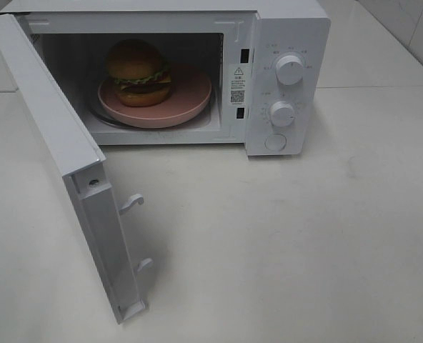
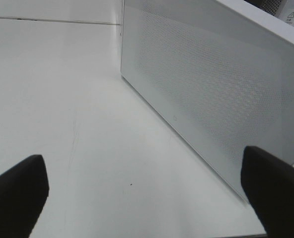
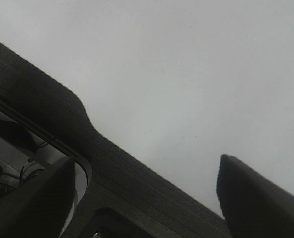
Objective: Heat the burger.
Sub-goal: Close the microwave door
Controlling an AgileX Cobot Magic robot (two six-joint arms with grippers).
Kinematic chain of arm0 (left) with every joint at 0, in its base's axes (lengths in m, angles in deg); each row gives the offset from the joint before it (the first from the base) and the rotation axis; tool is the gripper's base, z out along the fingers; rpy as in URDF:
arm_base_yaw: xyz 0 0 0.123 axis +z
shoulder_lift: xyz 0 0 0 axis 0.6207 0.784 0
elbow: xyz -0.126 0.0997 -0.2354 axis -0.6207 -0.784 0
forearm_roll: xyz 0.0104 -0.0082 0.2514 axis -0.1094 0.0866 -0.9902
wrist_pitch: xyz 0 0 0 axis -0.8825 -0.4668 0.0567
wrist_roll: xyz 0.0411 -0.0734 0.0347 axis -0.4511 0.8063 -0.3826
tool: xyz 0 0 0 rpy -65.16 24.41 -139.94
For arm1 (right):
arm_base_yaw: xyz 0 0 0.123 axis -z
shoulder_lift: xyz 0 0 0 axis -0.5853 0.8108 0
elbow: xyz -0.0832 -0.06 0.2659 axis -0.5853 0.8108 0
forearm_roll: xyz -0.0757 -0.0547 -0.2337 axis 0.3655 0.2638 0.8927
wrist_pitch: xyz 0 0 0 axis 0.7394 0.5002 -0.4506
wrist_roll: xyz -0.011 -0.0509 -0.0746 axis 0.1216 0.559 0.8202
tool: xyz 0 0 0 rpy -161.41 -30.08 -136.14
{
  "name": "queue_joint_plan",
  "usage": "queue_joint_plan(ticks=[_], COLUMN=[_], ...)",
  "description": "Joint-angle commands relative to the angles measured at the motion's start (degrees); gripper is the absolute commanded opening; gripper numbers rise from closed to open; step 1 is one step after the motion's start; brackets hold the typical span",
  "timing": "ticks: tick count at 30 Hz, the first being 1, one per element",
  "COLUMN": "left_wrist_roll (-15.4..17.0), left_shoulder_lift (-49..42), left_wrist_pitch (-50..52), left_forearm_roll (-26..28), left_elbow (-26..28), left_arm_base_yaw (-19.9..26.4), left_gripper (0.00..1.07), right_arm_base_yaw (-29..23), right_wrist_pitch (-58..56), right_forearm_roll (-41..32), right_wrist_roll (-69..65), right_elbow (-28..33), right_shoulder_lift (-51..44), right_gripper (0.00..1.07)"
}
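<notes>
The burger [image 1: 138, 71], a golden-brown bun with green lettuce and a dark patty, sits on a round pink plate [image 1: 186, 96] inside the white microwave [image 1: 286, 28]. The microwave door [image 1: 54, 143] stands wide open, swung out toward the front left. Neither arm shows in the exterior high view. In the left wrist view my left gripper [image 2: 147, 198] is open and empty, its dark fingers [image 2: 18, 193] wide apart over the table, facing the door's perforated outer face [image 2: 211, 84]. My right gripper [image 3: 147, 198] is open over bare white table, holding nothing.
The microwave has two round knobs [image 1: 290, 69] and a round button [image 1: 276, 141] on its right panel. Door latch hooks [image 1: 133, 204] stick out from the open door's edge. White table [image 1: 304, 243] spreads in front and right of the microwave.
</notes>
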Motion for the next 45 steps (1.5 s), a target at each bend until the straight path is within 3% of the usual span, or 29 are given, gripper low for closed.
queue_joint_plan(ticks=[1, 8, 15, 25, 36, 45], left_wrist_roll=[0.06, 0.06, 0.06, 0.06, 0.06, 0.06], left_shoulder_lift=[-1.38, -1.38, -1.38, -1.38, -1.38, -1.20], left_wrist_pitch=[0.46, 0.46, 0.46, 0.46, 0.46, 0.46], left_forearm_roll=[0.46, 0.46, 0.46, 0.46, 0.46, 0.40], left_elbow=[-0.29, -0.29, -0.29, -0.29, -0.29, -0.29], left_arm_base_yaw=[-0.17, -0.17, -0.17, -0.17, -0.17, -0.17], left_gripper=[0.98, 0.98, 0.98, 0.98, 0.98, 0.98], right_arm_base_yaw=[0.17, 1.66, 12.83, 22.86, 28.71, 28.88], right_wrist_pitch=[1.32, 1.89, 5.04, 6.93, 6.93, 6.93], right_forearm_roll=[0.92, 0.92, -0.46, -0.57, -0.57, -0.57], right_wrist_roll=[-2.12, -5.90, -5.67, -5.44, -5.73, -5.50], right_elbow=[3.27, 7.85, 7.91, 9.68, 9.68, 9.68], right_shoulder_lift=[-3.55, -8.19, -16.50, -28.71, -39.02, -39.94], right_gripper=[0.76, 0.76, 0.76, 0.76, 0.76, 0.76])
